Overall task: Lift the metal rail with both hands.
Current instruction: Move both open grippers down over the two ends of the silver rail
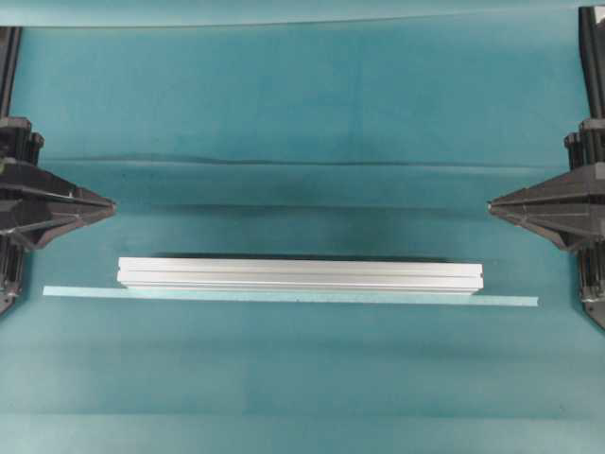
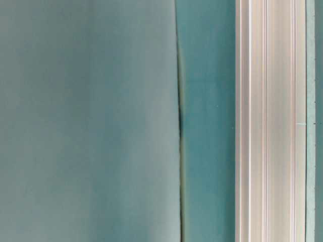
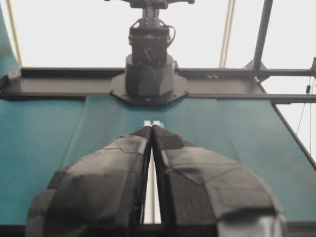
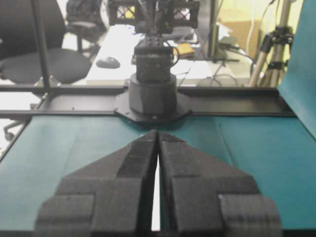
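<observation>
The metal rail (image 1: 301, 274) lies flat on the teal cloth, a long grooved silver bar running left to right. In the table-level view the metal rail (image 2: 270, 121) fills the right side. My left gripper (image 1: 112, 205) hovers beyond the rail's left end, shut and holding nothing. My right gripper (image 1: 492, 203) mirrors it past the right end, also shut and holding nothing. In the left wrist view the left gripper (image 3: 151, 129) has its tips touching, with the rail (image 3: 152, 197) showing through the slit. The right gripper (image 4: 158, 133) looks the same, and the rail (image 4: 156, 197) shows pale behind it.
A thin pale-teal tape strip (image 1: 284, 296) lies along the rail's near side, longer than the rail. A fold in the cloth (image 1: 302, 163) runs across the table behind the grippers. Each wrist view faces the opposite arm's black base (image 3: 149, 74) (image 4: 153, 94).
</observation>
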`<action>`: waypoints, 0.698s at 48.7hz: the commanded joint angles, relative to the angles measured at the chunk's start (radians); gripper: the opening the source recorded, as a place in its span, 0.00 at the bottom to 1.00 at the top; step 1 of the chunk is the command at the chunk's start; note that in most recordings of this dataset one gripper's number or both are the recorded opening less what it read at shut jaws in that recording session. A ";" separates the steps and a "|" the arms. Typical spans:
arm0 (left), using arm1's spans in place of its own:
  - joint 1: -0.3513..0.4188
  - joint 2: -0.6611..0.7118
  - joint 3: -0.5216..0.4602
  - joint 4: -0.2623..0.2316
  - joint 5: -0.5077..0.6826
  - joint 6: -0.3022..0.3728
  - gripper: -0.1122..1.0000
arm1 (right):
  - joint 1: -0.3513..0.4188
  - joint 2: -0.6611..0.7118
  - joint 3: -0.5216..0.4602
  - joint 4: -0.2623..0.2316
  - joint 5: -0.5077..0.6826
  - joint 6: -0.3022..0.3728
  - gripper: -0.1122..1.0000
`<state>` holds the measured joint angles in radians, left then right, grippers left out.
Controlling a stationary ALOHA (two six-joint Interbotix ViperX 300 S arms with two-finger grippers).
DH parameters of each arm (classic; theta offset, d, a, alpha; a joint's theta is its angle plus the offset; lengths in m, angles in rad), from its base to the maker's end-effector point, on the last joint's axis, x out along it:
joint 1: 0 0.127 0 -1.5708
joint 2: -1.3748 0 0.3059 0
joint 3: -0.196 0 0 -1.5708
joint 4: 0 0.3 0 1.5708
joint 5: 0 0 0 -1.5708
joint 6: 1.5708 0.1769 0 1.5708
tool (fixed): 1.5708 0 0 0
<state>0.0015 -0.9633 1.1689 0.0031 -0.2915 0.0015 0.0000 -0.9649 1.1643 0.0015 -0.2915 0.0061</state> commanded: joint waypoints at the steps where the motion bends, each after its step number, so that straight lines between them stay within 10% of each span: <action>1: -0.006 0.051 -0.029 0.008 0.029 -0.028 0.23 | -0.011 0.025 -0.006 0.006 -0.003 0.008 0.20; 8: -0.017 0.097 -0.087 0.011 0.126 -0.052 0.17 | -0.018 0.078 -0.028 0.084 0.094 0.044 0.23; 34: -0.003 0.295 -0.333 0.012 0.538 -0.074 0.10 | -0.015 0.316 -0.268 0.084 0.571 0.176 0.11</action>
<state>0.0000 -0.6980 0.9020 0.0138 0.2148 -0.0644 -0.0184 -0.6796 0.9449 0.0859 0.2224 0.1733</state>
